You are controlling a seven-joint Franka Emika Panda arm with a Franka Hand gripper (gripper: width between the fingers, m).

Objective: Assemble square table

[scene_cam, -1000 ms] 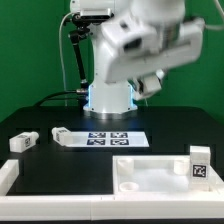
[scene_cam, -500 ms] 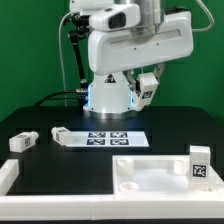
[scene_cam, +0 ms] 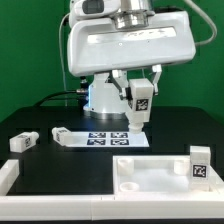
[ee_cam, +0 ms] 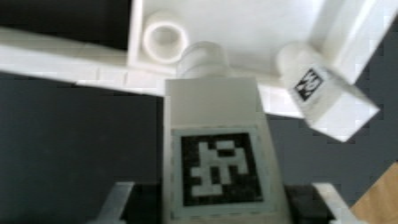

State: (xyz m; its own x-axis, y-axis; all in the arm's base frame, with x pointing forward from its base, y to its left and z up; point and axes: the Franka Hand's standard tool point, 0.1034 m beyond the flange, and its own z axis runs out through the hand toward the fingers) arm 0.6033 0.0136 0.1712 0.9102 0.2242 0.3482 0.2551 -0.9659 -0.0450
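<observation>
Leg (ee_cam: 210,108), white and blocky, black-and-white tag (ee_cam: 217,165)

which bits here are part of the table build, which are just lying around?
Job: square top; held leg, shut in the claw; upright leg in the top's corner; loose leg at the exterior view's left; small white piece beside it, likely a leg.
Just there: marker board; border rail.

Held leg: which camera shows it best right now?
The wrist view: the held leg fills the middle of the picture, its tag facing the camera, with the table top beyond it. The exterior view shows it small, hanging under the wrist, tag also visible.
</observation>
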